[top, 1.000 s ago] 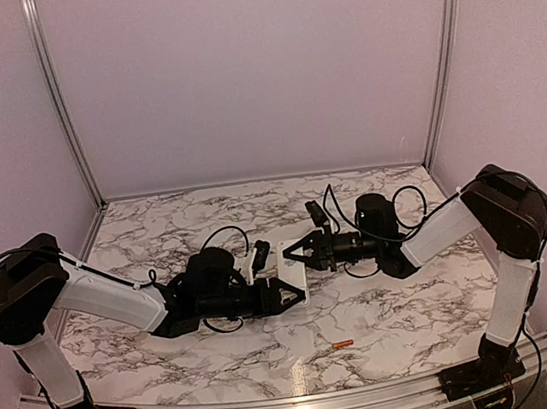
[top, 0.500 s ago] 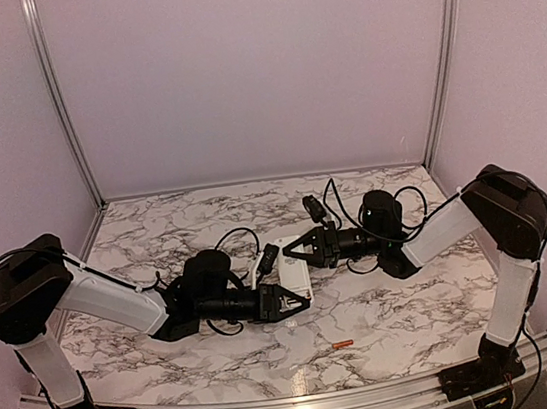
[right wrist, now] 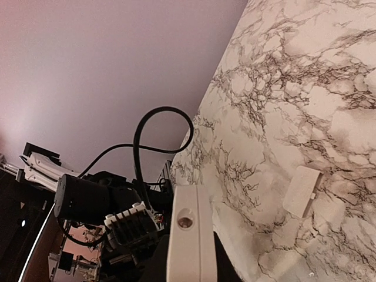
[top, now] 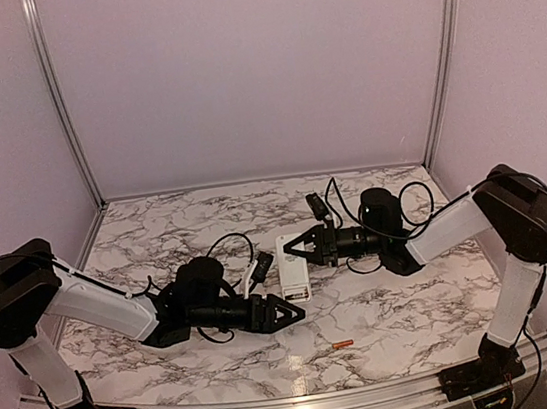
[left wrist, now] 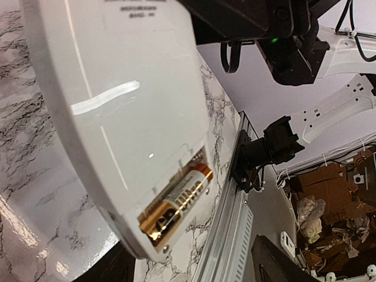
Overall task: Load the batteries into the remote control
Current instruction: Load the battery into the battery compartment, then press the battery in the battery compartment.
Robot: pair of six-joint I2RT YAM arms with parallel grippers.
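The white remote control (top: 292, 269) lies lengthwise between my two grippers, back side up. My right gripper (top: 302, 250) is shut on its far end; the right wrist view shows that end with its small lens (right wrist: 187, 235) between the dark fingers. In the left wrist view the remote (left wrist: 117, 111) fills the frame, with the gold battery (left wrist: 176, 202) seated in its open compartment. My left gripper (top: 290, 311) is open, its jaws wide apart just short of the remote's near end. The orange-red battery (top: 342, 344) lies on the table in front.
A small white battery cover (right wrist: 302, 191) lies on the marble table (top: 397, 299) beside the remote. Cables loop off both wrists. The metal rail (top: 300, 403) runs along the near edge.
My left gripper has drawn back toward the near left, off the remote. The right gripper still holds the remote, which now shows more fully.
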